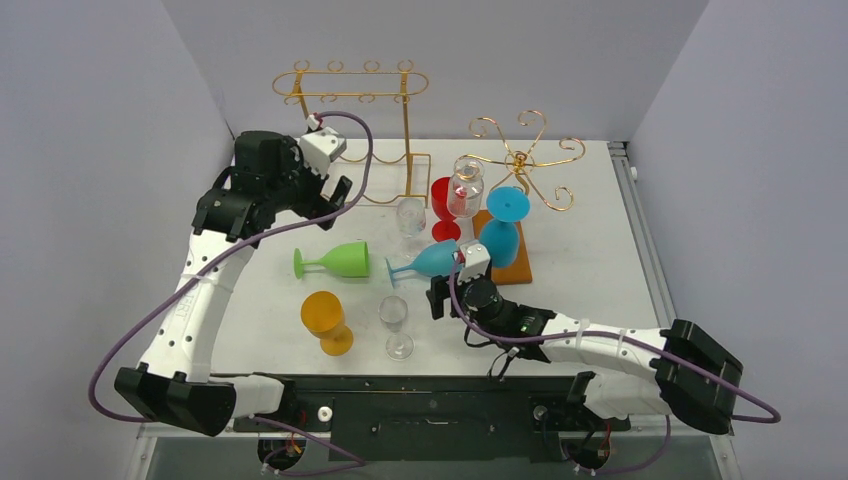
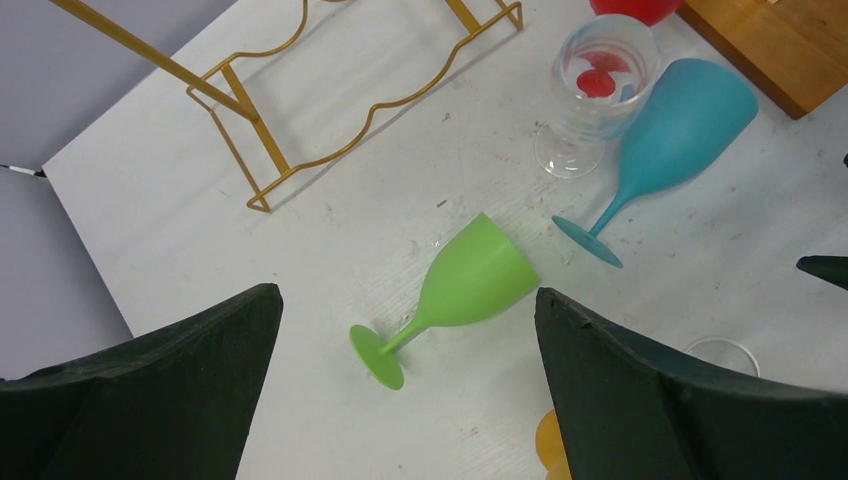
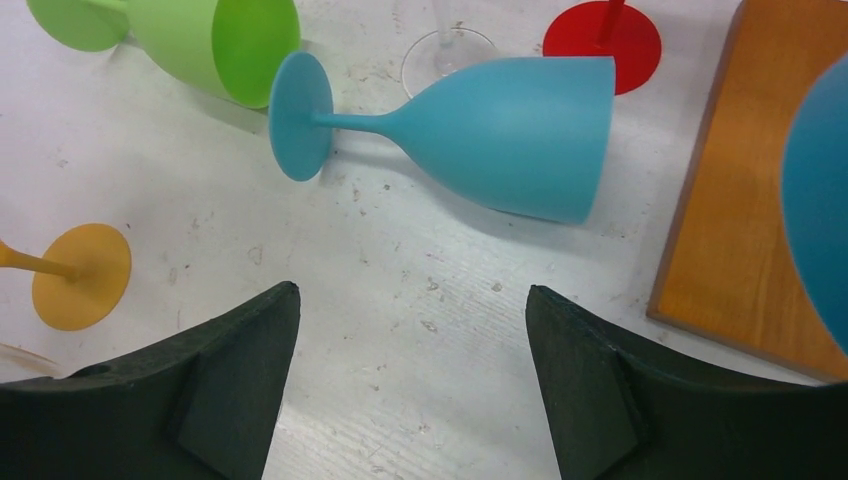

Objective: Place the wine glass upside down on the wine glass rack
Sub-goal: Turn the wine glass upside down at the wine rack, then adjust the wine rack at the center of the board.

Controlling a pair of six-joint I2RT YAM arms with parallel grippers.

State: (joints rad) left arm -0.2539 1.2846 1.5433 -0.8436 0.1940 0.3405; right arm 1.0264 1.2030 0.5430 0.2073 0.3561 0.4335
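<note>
A blue wine glass [image 1: 432, 260] [image 3: 500, 130] lies on its side mid-table, foot pointing left. My right gripper [image 1: 438, 298] [image 3: 412, 300] hovers just short of it, open, with only bare table between its fingers. A green wine glass [image 1: 340, 260] [image 2: 470, 285] also lies on its side to the left. My left gripper [image 1: 335, 195] [image 2: 405, 293] hangs high above it, open and holding nothing. The tall gold wine glass rack [image 1: 350, 85] [image 2: 330, 120] stands at the back left. A gold spiral rack [image 1: 520, 155] stands at the back right.
A second blue glass [image 1: 500, 235] hangs upside down over the wooden board [image 1: 520, 262] under the spiral rack. Red [image 1: 443, 205] and clear [image 1: 465, 185] glasses stand beside it, with another clear one [image 1: 411, 215] nearby. An orange glass [image 1: 325, 318] and a clear glass [image 1: 396, 325] stand near the front.
</note>
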